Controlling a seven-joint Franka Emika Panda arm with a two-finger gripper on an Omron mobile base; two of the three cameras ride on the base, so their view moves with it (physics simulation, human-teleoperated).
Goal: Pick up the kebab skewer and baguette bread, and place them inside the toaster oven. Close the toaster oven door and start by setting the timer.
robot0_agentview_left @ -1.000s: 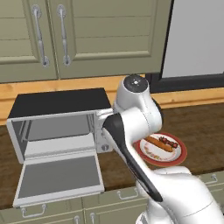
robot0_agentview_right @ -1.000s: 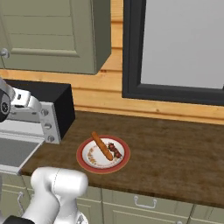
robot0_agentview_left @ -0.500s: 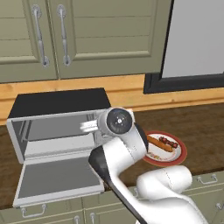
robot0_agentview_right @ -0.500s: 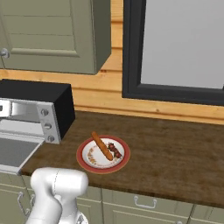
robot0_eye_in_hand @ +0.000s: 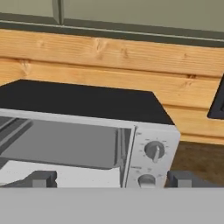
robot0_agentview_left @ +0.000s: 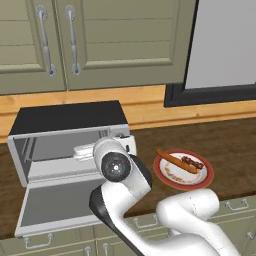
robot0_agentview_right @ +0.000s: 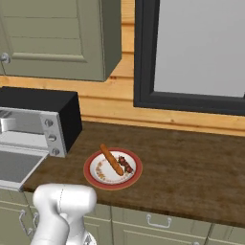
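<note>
Two foods, the baguette bread (robot0_agentview_right: 111, 160) and the kebab skewer (robot0_agentview_right: 126, 164), lie side by side on a red-rimmed plate (robot0_agentview_right: 135, 176) right of the toaster oven (robot0_agentview_left: 65, 117). Its toaster oven door (robot0_agentview_left: 55, 202) hangs open. The gripper (robot0_eye_in_hand: 111, 179), jaws spread wide and empty, faces the oven front.

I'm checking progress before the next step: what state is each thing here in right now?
Boxy black-topped silver toaster oven: cavity holds no food.
Wide grey toaster oven door: open, folded down flat.
Long orange-brown baguette bread: lying on the red-rimmed plate.
Short red-brown kebab skewer: on the plate beside it.
Two-finger gripper: open, holding nothing.
</note>
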